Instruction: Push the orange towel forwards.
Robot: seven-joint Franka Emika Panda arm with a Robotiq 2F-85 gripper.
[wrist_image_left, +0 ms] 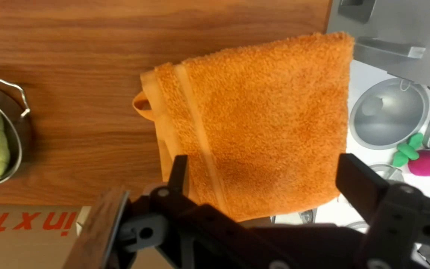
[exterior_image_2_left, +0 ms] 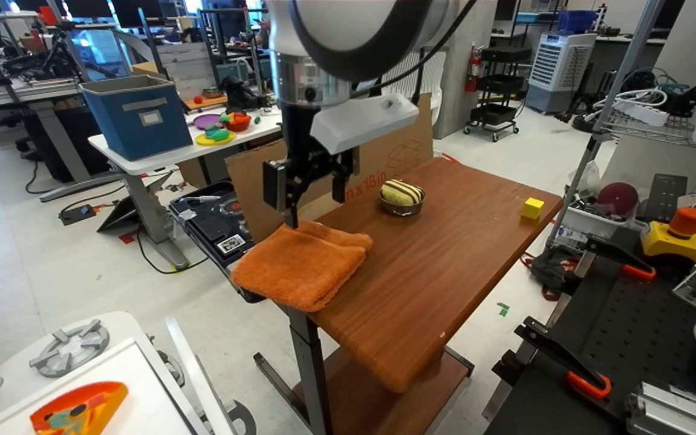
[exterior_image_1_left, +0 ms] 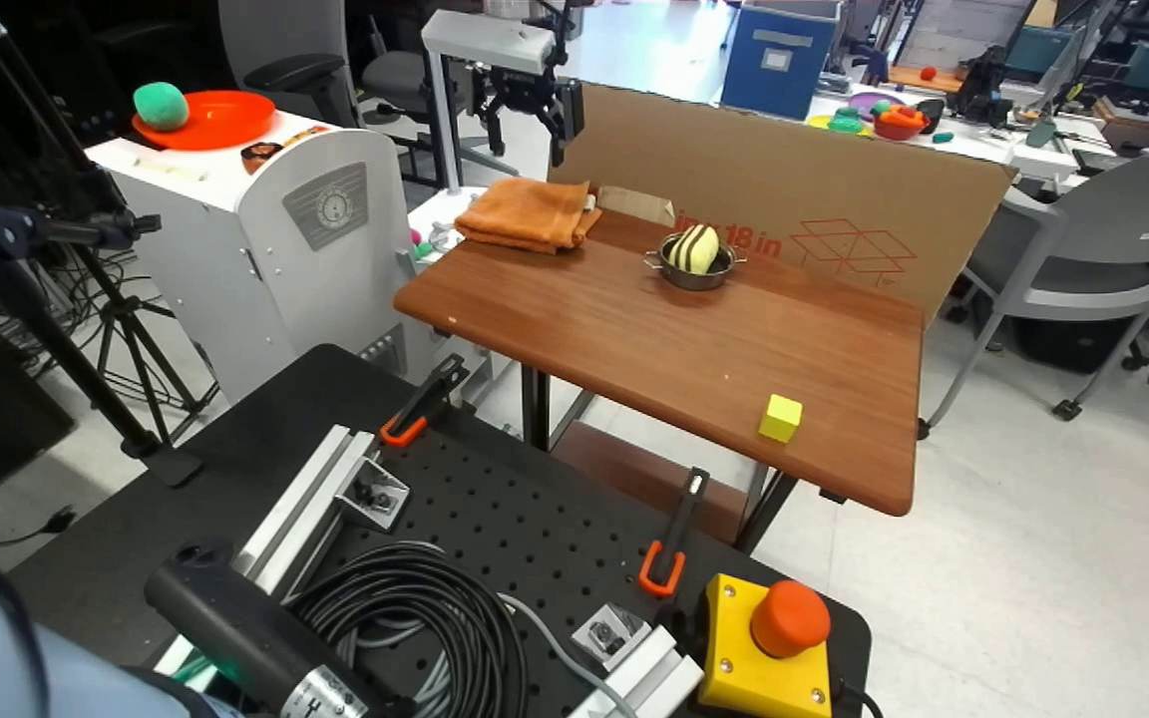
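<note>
The orange towel [exterior_image_1_left: 523, 212] lies folded and flat at one end of the brown table, by the cardboard side. It also shows in an exterior view [exterior_image_2_left: 302, 263], where its edge reaches the table's end. In the wrist view the towel [wrist_image_left: 259, 119] fills the middle, with a small loop on its left edge. My gripper [exterior_image_1_left: 528, 153] is open and empty, pointing down above the towel's cardboard-side part. It also shows in an exterior view [exterior_image_2_left: 315, 211]. In the wrist view the fingers [wrist_image_left: 262, 156] stand wide apart, the left over the towel's banded edge, the right at its opposite edge.
A small metal pot [exterior_image_1_left: 696, 279] with a striped yellow ball [exterior_image_1_left: 696, 247] in it stands on the table [exterior_image_1_left: 634, 329], beside the towel. A yellow cube [exterior_image_1_left: 780, 418] lies at the far end. A cardboard sheet [exterior_image_1_left: 784, 199] stands along the table's long edge.
</note>
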